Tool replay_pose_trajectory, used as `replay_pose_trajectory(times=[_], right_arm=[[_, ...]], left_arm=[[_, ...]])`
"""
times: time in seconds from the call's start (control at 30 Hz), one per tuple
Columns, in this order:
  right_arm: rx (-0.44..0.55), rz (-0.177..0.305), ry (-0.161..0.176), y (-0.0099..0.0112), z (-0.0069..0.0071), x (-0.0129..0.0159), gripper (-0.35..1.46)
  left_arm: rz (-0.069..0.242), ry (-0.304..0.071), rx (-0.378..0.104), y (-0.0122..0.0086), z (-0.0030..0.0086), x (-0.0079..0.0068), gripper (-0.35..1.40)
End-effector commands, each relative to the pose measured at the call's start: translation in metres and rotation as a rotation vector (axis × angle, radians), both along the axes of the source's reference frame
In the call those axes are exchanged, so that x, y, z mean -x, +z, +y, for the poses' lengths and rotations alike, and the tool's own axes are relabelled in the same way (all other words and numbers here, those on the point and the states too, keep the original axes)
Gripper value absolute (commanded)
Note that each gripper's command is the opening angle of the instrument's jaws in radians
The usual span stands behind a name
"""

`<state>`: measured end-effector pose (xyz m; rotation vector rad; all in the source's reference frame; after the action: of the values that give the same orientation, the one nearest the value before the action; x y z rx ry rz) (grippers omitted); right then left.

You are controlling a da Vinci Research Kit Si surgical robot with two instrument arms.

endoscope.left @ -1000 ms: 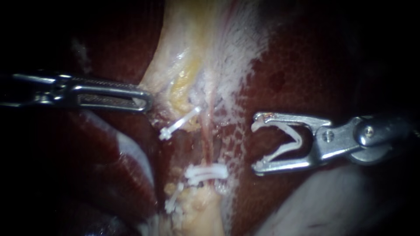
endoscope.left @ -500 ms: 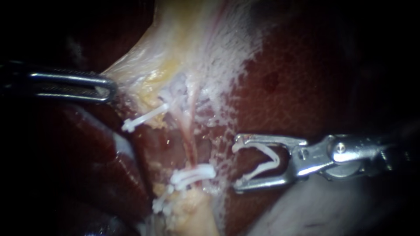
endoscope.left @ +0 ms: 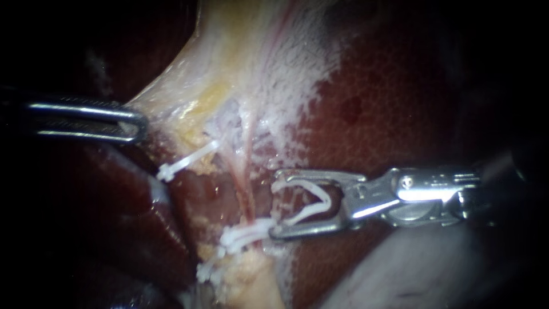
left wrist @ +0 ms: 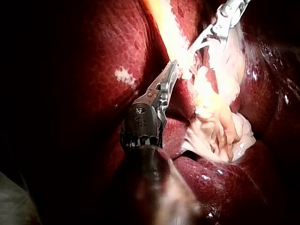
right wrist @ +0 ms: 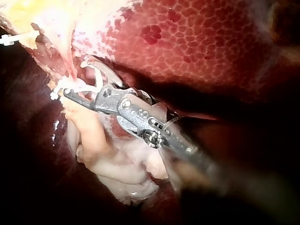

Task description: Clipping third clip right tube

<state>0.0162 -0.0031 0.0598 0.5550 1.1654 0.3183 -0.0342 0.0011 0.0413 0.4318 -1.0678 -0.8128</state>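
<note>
A thin pink tube runs down from the pale gallbladder tissue across the dark liver. A white clip sits across the tube low down, and a second clip lies up and to the left. My right instrument holds an open white clip in jaws that stand wide apart. Their tips are just right of the tube, with the lower jaw touching the low clip. My left instrument is shut on the pale tissue's edge and holds it stretched to the left.
A third white clip sits on yellowish fatty tissue below the low clip. Dark liver surrounds the pale strip on both sides. In the right wrist view, lumpy pale tissue lies under my right instrument.
My right instrument has moved left and down, from well clear of the tube to right beside it. My left instrument drew the pale tissue leftward, then stayed still.
</note>
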Motion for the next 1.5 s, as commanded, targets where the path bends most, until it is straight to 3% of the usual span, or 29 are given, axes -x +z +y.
replay_pose_trajectory(times=[0.03, 0.77, 1.0, 1.27, 1.5], right_arm=[[-0.002, 0.001, -0.004, 0.0001, 0.0, -0.0003, 0.57], [-0.012, 0.002, -0.007, 0.0003, 0.0002, -0.0036, 0.53], [-0.019, 0.012, -0.026, 0.0, 0.0002, -0.004, 0.49], [-0.041, 0.032, -0.069, 0.0, 0.0002, -0.0043, 0.44], [-0.047, 0.037, -0.08, 0.0001, 0.0003, -0.0043, 0.4]], left_arm=[[0.001, 0.0, 0.0, -0.0001, 0.0, 0.0001, -0.35], [-0.008, 0.008, 0.002, -0.0007, -0.0005, 0.0011, -0.35], [-0.008, 0.007, 0.002, -0.0007, -0.0005, 0.0011, -0.35], [-0.008, 0.008, 0.002, -0.0007, -0.0005, 0.0011, -0.35], [-0.008, 0.007, 0.002, -0.0007, -0.0005, 0.0013, -0.35]])
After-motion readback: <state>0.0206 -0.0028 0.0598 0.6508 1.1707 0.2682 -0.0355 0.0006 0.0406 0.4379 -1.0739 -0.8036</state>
